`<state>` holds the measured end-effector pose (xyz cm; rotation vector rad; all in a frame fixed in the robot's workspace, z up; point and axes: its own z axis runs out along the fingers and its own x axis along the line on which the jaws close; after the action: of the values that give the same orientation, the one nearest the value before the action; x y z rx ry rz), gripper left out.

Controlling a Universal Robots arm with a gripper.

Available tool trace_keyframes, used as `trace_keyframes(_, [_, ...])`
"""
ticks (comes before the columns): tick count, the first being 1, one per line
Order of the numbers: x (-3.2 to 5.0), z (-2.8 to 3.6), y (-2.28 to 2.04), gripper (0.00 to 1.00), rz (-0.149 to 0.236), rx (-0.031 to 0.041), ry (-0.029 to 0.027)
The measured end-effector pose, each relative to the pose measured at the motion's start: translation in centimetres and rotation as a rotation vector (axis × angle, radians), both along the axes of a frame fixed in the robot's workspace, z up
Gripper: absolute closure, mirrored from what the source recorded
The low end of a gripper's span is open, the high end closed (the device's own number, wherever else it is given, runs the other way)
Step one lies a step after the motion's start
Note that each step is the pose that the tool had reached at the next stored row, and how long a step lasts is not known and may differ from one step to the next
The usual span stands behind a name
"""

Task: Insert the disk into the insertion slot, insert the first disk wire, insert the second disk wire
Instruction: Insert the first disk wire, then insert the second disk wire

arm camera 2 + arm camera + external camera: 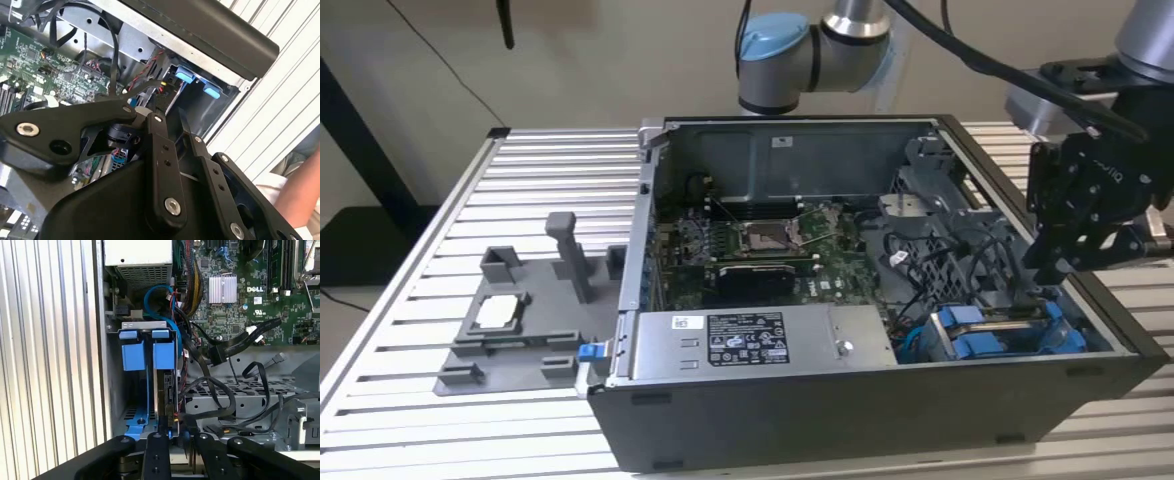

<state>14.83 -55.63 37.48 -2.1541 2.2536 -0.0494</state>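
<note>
You have the disk [166,390] sitting in the insertion slot [117,385], in the corner of the computer case [854,420] towards the exterior view's right, next to the silver power-supply box [747,340]. In the first wrist view it stands on edge, so you see only its thin dark side, not its flat face. The bright blue carrier frame wraps it, and two square blue tabs [149,347] stick out side by side at the mouth of the bay. A blue cable [155,295] loops just past those tabs. A tangle of black cables [220,390] and thin red and black wires lies just beside the disk, between it and the green motherboard [761,245].

Your gripper [1051,270] hangs over that same corner of the case, pointing down at the bay. In the second wrist view the fingers [157,132] are drawn in with a small gap left between their tips, and a black connector [161,95] with red and black wires sits right at those tips. You cannot tell whether they pinch it.

The case rests on the slatted metal counter [547,170], beside a grey fixture [520,320]. A person's arm [300,195] shows at the edge of the second wrist view.
</note>
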Motion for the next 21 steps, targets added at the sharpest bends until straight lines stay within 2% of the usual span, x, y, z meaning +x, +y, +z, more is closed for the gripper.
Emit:
trace_keyframes(4, [-0.63, 0.21, 0.53, 0.73, 0.0, 0.0001, -0.0011])
trace_keyframes(9, [-1.73, 0.61, 0.93, 0.73, 0.0, 0.0001, -0.0067])
trace_keyframes(12, [-2.43, 0.76, 1.38, 0.73, 0.0, 0.0001, -0.0119])
trace_keyframes(18, [-3.82, 0.96, 2.31, 0.73, 0.0, 0.0, -0.0276])
trace_keyframes(21, [-4.57, 0.96, 2.72, 0.73, 0.0, 0.0001, -0.0323])
